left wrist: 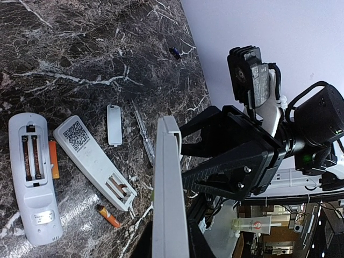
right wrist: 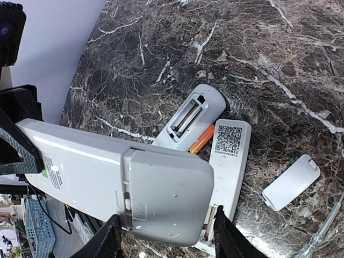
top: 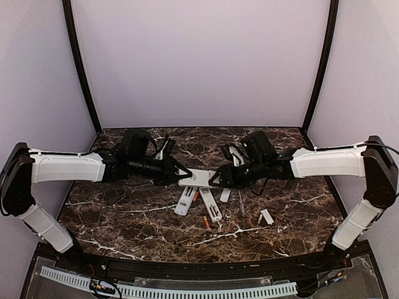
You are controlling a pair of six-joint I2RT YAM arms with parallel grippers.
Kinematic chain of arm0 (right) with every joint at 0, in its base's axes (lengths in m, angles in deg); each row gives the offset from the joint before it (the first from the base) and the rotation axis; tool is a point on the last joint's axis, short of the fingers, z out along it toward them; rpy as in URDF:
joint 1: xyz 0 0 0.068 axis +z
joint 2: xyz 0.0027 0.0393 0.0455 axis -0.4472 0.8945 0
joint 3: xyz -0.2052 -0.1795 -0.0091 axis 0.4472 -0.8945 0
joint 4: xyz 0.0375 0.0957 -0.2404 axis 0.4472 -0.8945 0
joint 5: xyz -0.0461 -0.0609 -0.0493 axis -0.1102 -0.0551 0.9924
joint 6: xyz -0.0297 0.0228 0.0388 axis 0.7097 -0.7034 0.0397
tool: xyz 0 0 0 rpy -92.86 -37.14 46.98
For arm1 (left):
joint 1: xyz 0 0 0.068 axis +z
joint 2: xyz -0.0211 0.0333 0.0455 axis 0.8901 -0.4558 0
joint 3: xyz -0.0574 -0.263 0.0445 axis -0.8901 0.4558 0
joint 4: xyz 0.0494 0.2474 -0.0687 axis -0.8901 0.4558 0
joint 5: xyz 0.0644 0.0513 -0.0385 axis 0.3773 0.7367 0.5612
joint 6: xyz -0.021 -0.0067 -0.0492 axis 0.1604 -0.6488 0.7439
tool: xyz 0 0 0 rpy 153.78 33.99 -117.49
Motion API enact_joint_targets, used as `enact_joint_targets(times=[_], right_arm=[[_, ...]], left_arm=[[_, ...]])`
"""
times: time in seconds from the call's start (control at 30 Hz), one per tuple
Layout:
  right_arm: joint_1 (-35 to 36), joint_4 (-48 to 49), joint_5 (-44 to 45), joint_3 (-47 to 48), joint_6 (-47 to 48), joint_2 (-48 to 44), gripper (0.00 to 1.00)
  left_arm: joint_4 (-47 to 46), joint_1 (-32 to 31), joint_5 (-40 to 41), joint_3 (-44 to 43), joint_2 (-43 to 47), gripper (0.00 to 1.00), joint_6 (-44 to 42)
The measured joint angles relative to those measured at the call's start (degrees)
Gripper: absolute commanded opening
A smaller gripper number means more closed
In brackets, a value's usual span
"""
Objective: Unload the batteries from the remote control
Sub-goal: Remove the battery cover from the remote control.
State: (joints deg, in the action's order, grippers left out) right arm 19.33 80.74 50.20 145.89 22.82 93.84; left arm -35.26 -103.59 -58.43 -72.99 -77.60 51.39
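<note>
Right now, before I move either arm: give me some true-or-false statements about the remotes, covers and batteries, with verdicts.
1. The left gripper holds a white remote. True.
2. Its battery cover is off. False: the cover is in place.
3. Two other remotes lie on the table, compartments open. True.
4. No battery lies loose. False: an orange battery lies on the table near those remotes.
</note>
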Motion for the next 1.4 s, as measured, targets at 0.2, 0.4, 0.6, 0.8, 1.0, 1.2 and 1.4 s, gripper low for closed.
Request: enact_joint_targets(times=[0.2, 0.4, 0.6, 0.8, 1.0, 1.2, 1.4], right_arm=[[0.04, -0.02, 0.02, 0.46, -0.02, 0.81, 0.50], [0.15, -0.20, 0.28, 0.57, -0.26, 0.83, 0.45], [0.17, -0.85, 1.16, 0.79, -0.74, 1.25, 0.43], [0.20, -0.85, 1.31, 0.92, -1.18, 1.49, 0.38], [0.22, -0.92, 1.79, 0.94, -1.84, 1.49, 0.34], [0.17, -0.81, 2.34, 0.83, -2.38, 1.46, 0.32], [-0.22, 0.09, 2.01, 0.00, -2.58, 1.25, 0.31]], left_arm=[[0.09, 0.11, 0.13, 0.07, -0.11, 0.00, 0.11], [0.11, 0.11, 0.17, 0.07, -0.11, 0.00, 0.13], [0.15, 0.11, 0.37, 0.09, -0.11, 0.00, 0.13], [0.48, 0.11, 0.57, 0.09, -0.11, 0.00, 0.13], [0.46, 0.11, 0.59, 0.44, -0.11, 0.00, 0.13], [0.31, 0.11, 0.87, 0.48, -0.11, 0.00, 0.13], [-0.07, 0.11, 1.40, 0.68, -0.11, 0.00, 0.15]])
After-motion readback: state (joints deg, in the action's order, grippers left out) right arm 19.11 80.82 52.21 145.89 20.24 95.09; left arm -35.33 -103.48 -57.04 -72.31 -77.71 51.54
